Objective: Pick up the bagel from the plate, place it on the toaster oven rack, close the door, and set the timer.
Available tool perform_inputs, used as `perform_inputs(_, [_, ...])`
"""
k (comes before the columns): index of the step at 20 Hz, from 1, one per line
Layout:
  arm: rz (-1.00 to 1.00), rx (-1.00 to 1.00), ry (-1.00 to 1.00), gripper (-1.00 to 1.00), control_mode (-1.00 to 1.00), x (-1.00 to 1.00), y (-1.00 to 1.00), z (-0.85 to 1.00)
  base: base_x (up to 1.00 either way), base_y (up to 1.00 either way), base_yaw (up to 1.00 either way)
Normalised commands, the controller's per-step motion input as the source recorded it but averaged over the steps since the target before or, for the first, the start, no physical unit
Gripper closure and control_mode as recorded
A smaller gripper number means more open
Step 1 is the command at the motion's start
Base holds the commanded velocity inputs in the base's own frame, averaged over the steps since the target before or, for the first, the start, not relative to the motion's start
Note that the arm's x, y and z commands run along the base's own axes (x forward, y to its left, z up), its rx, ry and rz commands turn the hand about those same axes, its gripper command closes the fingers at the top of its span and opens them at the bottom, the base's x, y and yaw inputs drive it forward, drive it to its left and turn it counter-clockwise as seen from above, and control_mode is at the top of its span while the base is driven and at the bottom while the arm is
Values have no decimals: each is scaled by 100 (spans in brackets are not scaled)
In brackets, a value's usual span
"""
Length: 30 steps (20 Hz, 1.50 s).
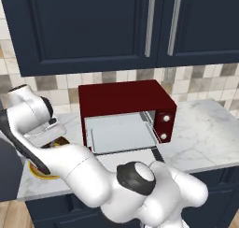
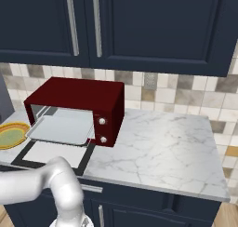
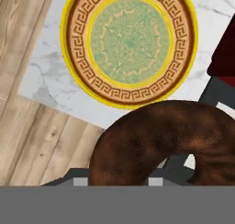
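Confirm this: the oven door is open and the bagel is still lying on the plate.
Half right. The door is open, but the bagel is off the plate: the hand view shows it lifted at the gripper, above a bare plate.

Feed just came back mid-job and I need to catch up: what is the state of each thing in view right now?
Dark brown ring bagel: lifted off the plate, held at the tool, close to the hand camera.
Round plate with yellow-orange rim and pale green centre: bare, on the marble counter.
Dark red toaster oven: cavity open.
Black-framed glass door: folded down flat.
Silvery wire rack: nothing on it.
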Motion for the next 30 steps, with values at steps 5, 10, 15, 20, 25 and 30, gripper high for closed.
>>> perform_inputs(5, [-15,0,0,100,-100,0,-84,86,0,0,0])
perform_inputs(10, [-14,0,0,100,-100,3,-100,5,0,0,0])
perform_inputs(15, [-12,0,-7,100,-100,5,-100,-26,0,0,0])
perform_inputs(20, [-8,0,-17,100,-100,0,-92,-13,0,0,0])
perform_inputs(25, [-1,0,-16,100,-100,9,-59,-6,0,0,0])
perform_inputs(30, [0,0,-9,100,-100,7,-42,-17,0,0,0])
